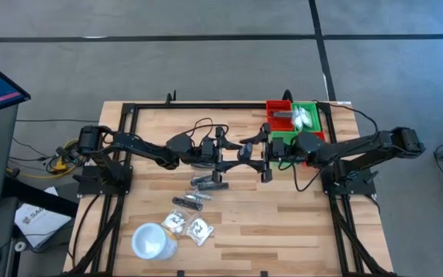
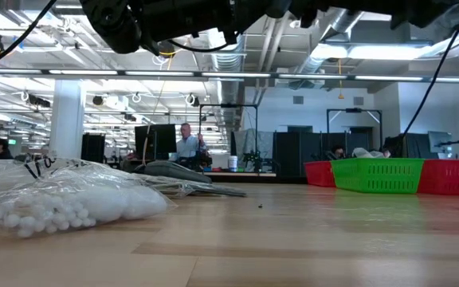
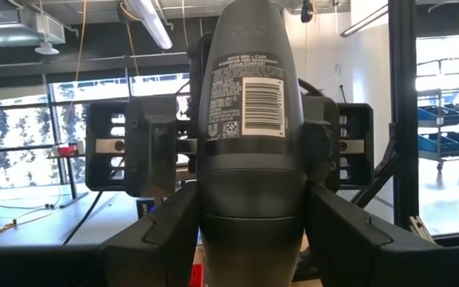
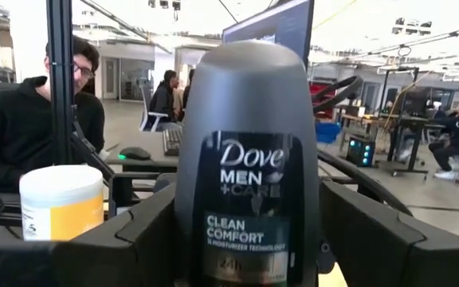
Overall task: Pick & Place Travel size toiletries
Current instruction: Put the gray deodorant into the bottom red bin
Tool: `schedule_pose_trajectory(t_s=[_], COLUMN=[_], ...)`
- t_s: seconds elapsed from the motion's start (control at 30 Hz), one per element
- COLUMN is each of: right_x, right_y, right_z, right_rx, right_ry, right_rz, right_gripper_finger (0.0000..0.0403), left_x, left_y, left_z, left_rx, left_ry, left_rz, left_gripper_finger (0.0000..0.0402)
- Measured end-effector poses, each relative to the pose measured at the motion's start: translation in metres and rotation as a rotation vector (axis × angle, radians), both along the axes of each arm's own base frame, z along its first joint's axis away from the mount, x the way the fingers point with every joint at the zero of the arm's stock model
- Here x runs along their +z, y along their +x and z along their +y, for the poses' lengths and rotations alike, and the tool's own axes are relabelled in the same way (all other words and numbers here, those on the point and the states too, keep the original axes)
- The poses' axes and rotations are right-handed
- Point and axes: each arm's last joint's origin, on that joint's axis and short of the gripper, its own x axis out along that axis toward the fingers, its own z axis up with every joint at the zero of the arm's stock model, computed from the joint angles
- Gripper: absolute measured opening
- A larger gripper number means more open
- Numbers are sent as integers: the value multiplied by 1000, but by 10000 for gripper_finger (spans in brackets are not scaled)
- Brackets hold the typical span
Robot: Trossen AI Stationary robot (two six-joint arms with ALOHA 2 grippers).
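Dark grey deodorant stick point(image 3: 249, 151), Dove Men+Care label, hangs in mid-air above the table's middle, btwn the two arms, which meet tip to tip. L gripper point(image 3: 252, 219) has it: its fingers point(image 3: 166, 235) press both sides of the body w/ the barcode side facing that wrist cam, jaws fairly wide since the stick is broad. R gripper point(image 4: 249, 239) reaches the same stick from the opposite side, front label facing its cam; the stick sits within it, but can't tell whether it clamps or just flanks it. Rest of the toiletries lie on the wooden table point(image 1: 283, 223) below and toward the L arm's side: at least three dark tubes point(image 1: 206, 182), one nearer the front edge than the others, then two clear sachets point(image 1: 188, 225) w/ white contents, side by side. White cup point(image 1: 152, 240) stands just beside the sachets, near the front edge. In the low view a sachet of white beads point(image 2: 62, 207) fills the foreground. Red bin point(image 1: 277, 105) and green bin point(image 1: 317, 115) sit together at the far R part of the table, by the R arm; green one holds white sachets, red one a grey item. Behind, in the R wrist view, a person in a dark top point(image 4: 22, 119) sits at a desk, and a white-and-yellow tub point(image 4: 62, 203) shows near them.
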Motion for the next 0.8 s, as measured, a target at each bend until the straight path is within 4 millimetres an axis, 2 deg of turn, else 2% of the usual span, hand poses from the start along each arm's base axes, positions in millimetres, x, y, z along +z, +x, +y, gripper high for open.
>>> schedule_pose_trajectory(t_s=[0.23,0.4,0.57,0.8], right_x=[1,0,0,0], right_y=[1,1,1,1], right_z=[0,0,0,0], right_rx=[-4,0,0,0], right_ry=[-15,-7,-6,3], right_rz=[13,21,20,22], right_gripper_finger=[253,190,189,189], left_x=[-1,-1,-1,-2], left_y=[0,0,0,0], left_z=[0,0,0,0], left_rx=[1,7,7,6], left_ry=[-1,-2,-2,-3], left_rz=[10,13,13,17], left_gripper_finger=[184,183,181,203])
